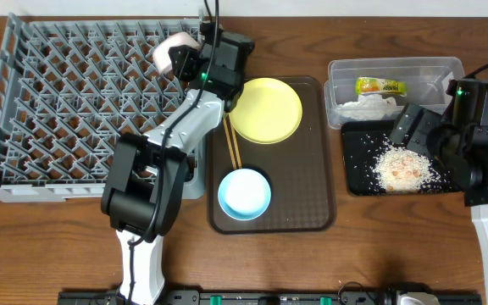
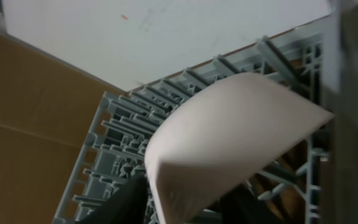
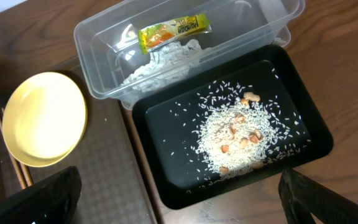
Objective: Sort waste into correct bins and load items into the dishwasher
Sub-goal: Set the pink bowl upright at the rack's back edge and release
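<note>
One white bowl (image 2: 229, 143), plain and matte, tipped on its side over the far right corner of the grey dish rack (image 1: 58, 102), its rim at the left tool (image 1: 185, 59). Left arm stretched diagonally along the rack's right edge. Cannot tell whether the bowl is pinched or let go. Right tool (image 3: 179, 196) spread wide, empty, hovering above the black tray (image 3: 160, 118) of rice scraps (image 3: 241, 134).
</note>
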Action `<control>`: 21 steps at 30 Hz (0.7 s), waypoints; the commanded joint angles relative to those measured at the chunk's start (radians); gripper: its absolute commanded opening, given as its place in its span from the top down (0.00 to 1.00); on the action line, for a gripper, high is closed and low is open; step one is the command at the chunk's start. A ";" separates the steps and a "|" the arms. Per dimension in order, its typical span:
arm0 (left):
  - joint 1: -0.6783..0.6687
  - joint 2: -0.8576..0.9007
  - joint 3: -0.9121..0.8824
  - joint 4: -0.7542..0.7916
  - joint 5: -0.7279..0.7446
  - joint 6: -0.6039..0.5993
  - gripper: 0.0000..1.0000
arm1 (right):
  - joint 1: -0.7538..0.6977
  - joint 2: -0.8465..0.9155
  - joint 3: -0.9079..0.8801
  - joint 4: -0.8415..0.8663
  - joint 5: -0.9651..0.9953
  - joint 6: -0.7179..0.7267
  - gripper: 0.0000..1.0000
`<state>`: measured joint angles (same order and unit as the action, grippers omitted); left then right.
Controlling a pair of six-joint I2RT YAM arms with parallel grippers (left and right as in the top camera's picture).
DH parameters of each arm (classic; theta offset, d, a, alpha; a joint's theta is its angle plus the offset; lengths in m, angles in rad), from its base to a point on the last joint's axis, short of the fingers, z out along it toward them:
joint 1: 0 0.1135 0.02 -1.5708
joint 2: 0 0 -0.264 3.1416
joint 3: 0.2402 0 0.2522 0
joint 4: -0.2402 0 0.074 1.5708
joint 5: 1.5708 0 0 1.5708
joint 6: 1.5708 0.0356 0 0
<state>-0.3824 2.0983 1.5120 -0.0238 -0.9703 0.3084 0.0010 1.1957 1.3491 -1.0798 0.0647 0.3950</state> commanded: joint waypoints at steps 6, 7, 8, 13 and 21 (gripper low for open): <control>-0.003 0.006 -0.003 0.002 -0.006 -0.024 0.41 | -0.009 0.002 0.010 0.001 0.014 0.008 0.01; -0.003 0.006 -0.003 0.002 -0.005 -0.034 0.39 | -0.009 0.002 0.010 0.001 0.014 0.008 0.01; -0.003 0.006 -0.002 0.003 0.011 -0.037 0.36 | -0.009 0.002 0.010 0.001 0.014 0.008 0.01; -0.009 0.006 0.000 0.002 0.135 -0.043 0.29 | -0.009 0.002 0.010 0.001 0.014 0.008 0.01; -0.038 -0.018 0.036 0.002 0.244 -0.106 0.21 | -0.009 0.002 0.010 0.001 0.014 0.008 0.01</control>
<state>-0.4080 2.0983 1.5131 -0.0223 -0.7898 0.2417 0.0010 1.1957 1.3491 -1.0798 0.0647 0.3950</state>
